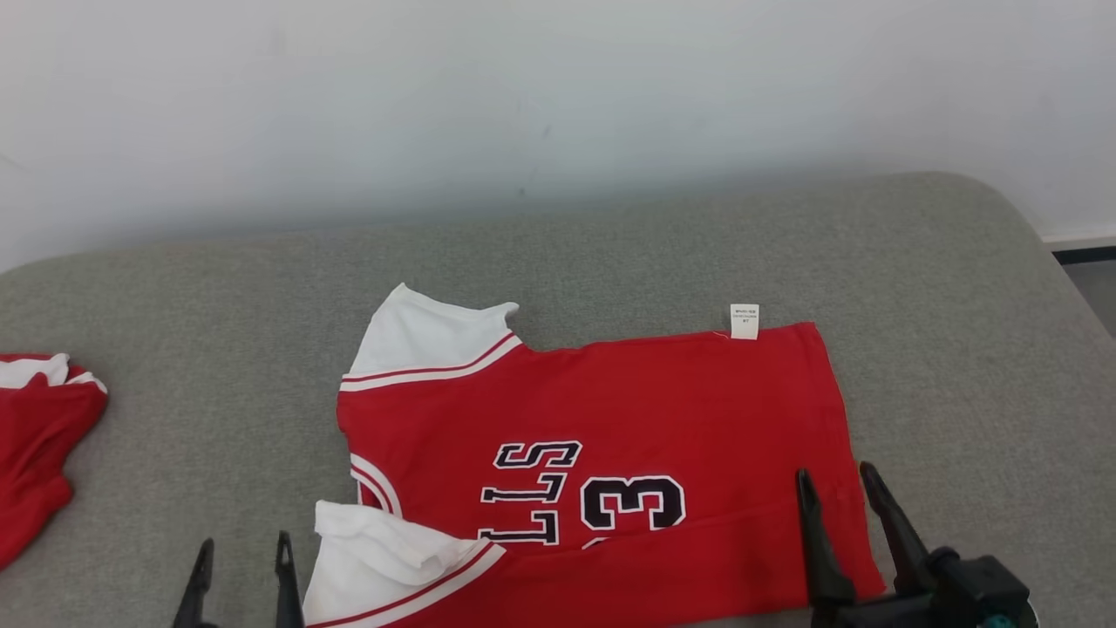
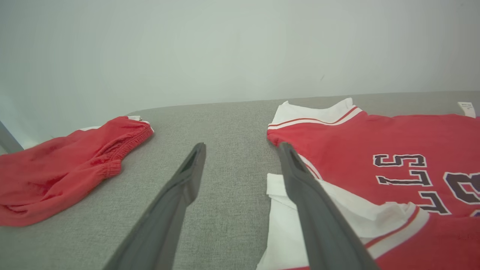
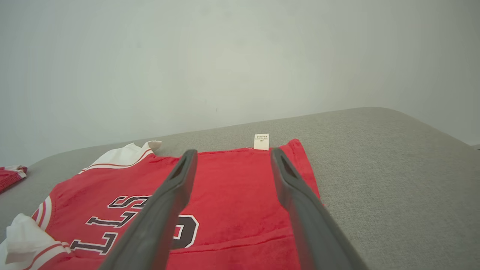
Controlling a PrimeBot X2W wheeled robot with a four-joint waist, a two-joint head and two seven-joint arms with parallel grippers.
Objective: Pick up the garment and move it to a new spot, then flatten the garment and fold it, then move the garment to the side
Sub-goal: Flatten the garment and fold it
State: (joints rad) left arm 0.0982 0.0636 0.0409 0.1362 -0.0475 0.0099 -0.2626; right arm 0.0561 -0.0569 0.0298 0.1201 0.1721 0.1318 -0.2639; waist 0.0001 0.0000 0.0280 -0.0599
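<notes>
The garment [image 1: 663, 401] is bright red. Its sleeves [image 1: 418, 336] are white and edged with a red-and-white stripe. Its lettering [image 1: 527, 494] and numeral are black with a white outline, and its small label [image 1: 744, 320] is white with faint grey print. The surface [image 1: 218, 305] is a mottled, woven grey. At its left edge a second garment [image 1: 35, 445] is the same red with white trim. The wall [image 1: 523, 87] is plain off-white. The left gripper [image 1: 244, 539] and right gripper [image 1: 834, 471] have black fingers, and the right one carries a teal spot [image 1: 998, 621].
</notes>
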